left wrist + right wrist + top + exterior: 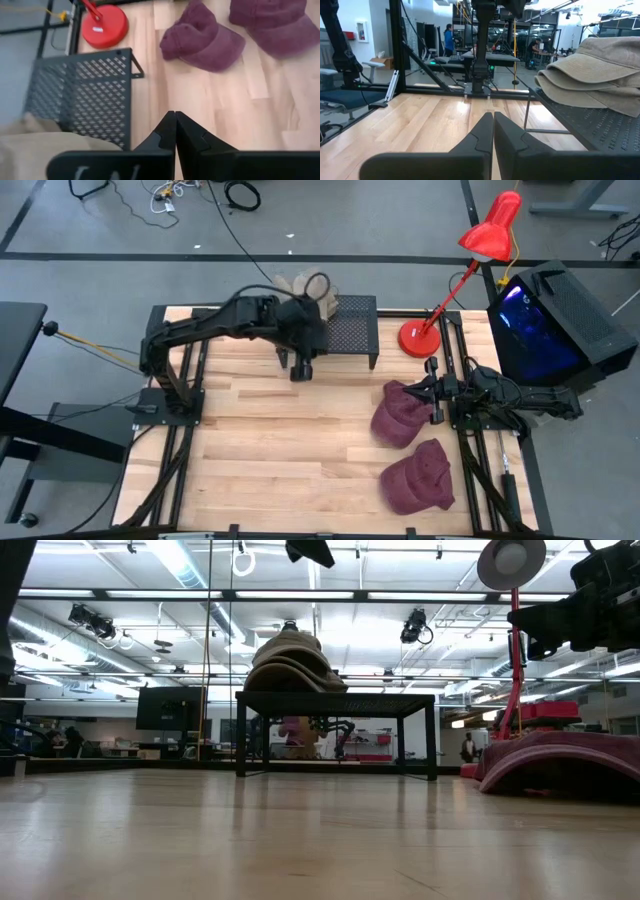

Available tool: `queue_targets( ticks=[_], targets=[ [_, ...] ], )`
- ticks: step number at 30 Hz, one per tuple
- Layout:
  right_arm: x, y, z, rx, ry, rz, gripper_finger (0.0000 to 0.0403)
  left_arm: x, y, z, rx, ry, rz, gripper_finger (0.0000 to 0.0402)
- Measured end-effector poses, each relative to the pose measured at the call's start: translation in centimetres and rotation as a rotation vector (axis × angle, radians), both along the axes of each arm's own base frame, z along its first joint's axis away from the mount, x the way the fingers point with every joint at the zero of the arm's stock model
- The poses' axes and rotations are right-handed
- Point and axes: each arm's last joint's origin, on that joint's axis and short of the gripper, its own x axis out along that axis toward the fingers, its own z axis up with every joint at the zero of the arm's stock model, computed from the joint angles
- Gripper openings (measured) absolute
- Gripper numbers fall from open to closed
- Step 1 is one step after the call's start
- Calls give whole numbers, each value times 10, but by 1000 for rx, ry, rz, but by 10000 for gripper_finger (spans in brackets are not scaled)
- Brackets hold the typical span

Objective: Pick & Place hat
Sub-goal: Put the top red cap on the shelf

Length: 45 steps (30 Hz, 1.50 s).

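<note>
Because the left hand (299, 370) hangs pressed together and empty in the upper middle of the high view, just in front of the black mesh rack (352, 328), we judge that any next grasp has to begin with spreading the fingers; if they come down shut on a cap, they would likely only push the soft cloth across the tabletop (280, 450).

On the rack, a stack of tan hats (308, 286) sits at its left end, partly under the left arm. We think an arm that brushes the stack's edge could drag the tan hats off it.

Moving right in the high view, one maroon hat (398, 416) lies in the middle right, and a second maroon hat (420, 478) lies in the lower right, near but apart. The right hand (436, 393), also pressed together and holding nothing, sits just beside the upper maroon hat, near the red lamp (422, 337). We suspect a careless swing there could nudge the lamp's base or snag that hat's crown.
</note>
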Motion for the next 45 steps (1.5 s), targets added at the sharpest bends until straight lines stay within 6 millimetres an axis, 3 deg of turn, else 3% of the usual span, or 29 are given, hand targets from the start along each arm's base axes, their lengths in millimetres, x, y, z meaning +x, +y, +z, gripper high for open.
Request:
queue_targets(
  ticks=[10, 16, 21, 29, 45],
  targets=[
    [0, 0, 0, 0, 0, 0, 16, 30, -25, -28, -89, 34, 24, 9],
    [0, 0, 0, 0, 1, 0, 16, 47, -38, -38, -102, -29, -9, 6],
    [0, 0, 0, 0, 3, 0, 16, 51, -43, -66, -139, -91, -46, 11],
    [0, 0, -1, 1, 5, 0, 16, 17, -57, -97, -156, -142, -69, 6],
    [0, 0, 0, 1, 5, 0, 16, -99, -62, -144, -206, -286, -46, 8]
  ],
)
